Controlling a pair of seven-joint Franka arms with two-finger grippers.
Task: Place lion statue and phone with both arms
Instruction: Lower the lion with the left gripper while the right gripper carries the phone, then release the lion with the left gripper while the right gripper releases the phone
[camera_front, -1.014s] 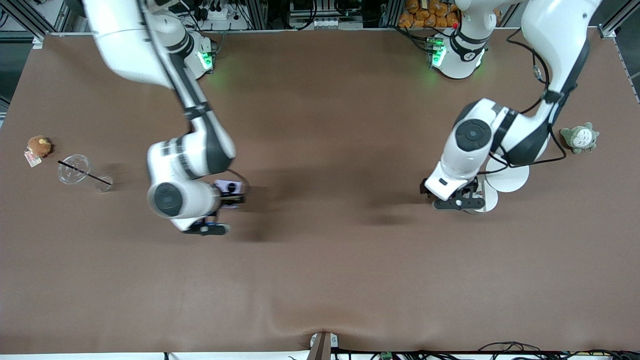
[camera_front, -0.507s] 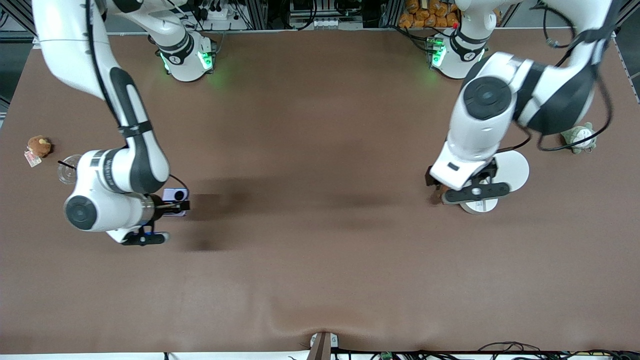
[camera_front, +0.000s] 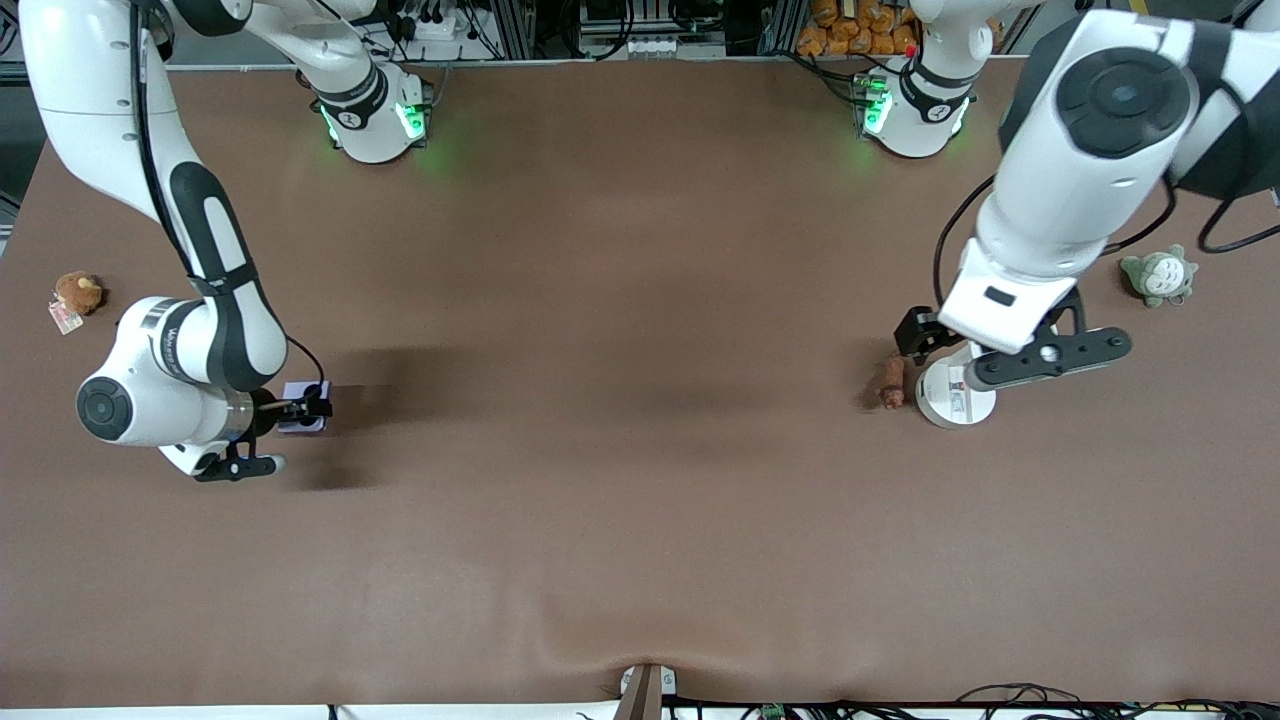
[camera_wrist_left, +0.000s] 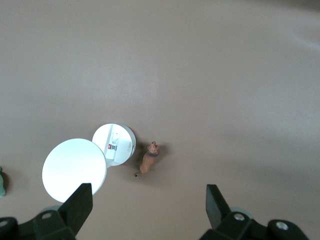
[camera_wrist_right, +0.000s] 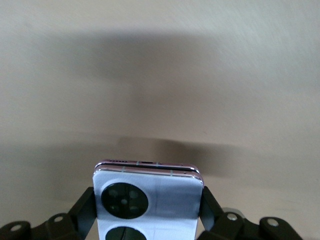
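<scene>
Right gripper (camera_front: 300, 407) clamped on the phone (camera_wrist_right: 148, 200) by its two side edges (camera circles facing the wrist), held over the table (camera_front: 640, 520) toward the right arm's end, forearm bent low and level. Left gripper (camera_front: 985, 345) spread wide with nothing between the fingers (camera_wrist_left: 80, 205), raised over the white round discs (camera_wrist_left: 75, 169) toward the left arm's end. Lion statue (camera_front: 890, 381) lying on the table, just beside the smaller disc.

My desk (camera_front: 640, 500) is plain brown. The phone (camera_wrist_right: 150, 197) is pale lavender with black camera circles. The lion statue (camera_wrist_left: 148, 158) is reddish-brown. My end effector fingers (camera_wrist_left: 77, 207) are black. Two discs (camera_wrist_left: 74, 169) are white.
</scene>
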